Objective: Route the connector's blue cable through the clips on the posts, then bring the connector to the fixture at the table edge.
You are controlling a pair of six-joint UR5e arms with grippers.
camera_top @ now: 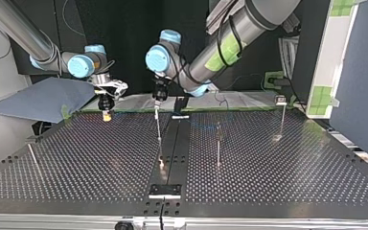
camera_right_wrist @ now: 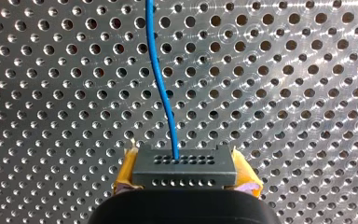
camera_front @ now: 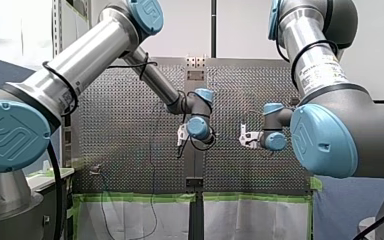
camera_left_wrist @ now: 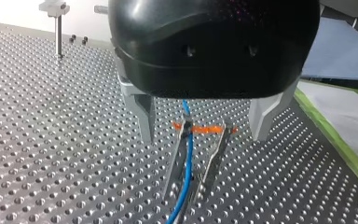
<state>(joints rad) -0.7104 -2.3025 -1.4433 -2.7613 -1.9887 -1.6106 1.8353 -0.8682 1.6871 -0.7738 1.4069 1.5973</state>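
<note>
In the right wrist view my right gripper (camera_right_wrist: 185, 176) is shut on a black connector (camera_right_wrist: 184, 163), gripped between its yellow pads (camera_right_wrist: 123, 176). The blue cable (camera_right_wrist: 161, 79) leaves the connector and runs ahead over the perforated table. In the left wrist view my left gripper (camera_left_wrist: 204, 139) hangs open, its metal fingers (camera_left_wrist: 145, 116) wide apart on either side of a two-pronged clip (camera_left_wrist: 216, 154) with an orange band. The blue cable (camera_left_wrist: 189, 154) runs along that clip. In the top view my left gripper (camera_top: 157, 106) is over a thin post (camera_top: 159, 132), and my right gripper (camera_top: 106, 113) is to its left.
More posts stand on the table (camera_top: 287, 167): one in the middle (camera_top: 218, 146), one with a clip at the far right (camera_top: 281, 112), one at the near left (camera_top: 33, 158). A black fixture block (camera_top: 164, 190) sits at the near edge. Blue cloth (camera_top: 43, 98) lies beyond the far left corner.
</note>
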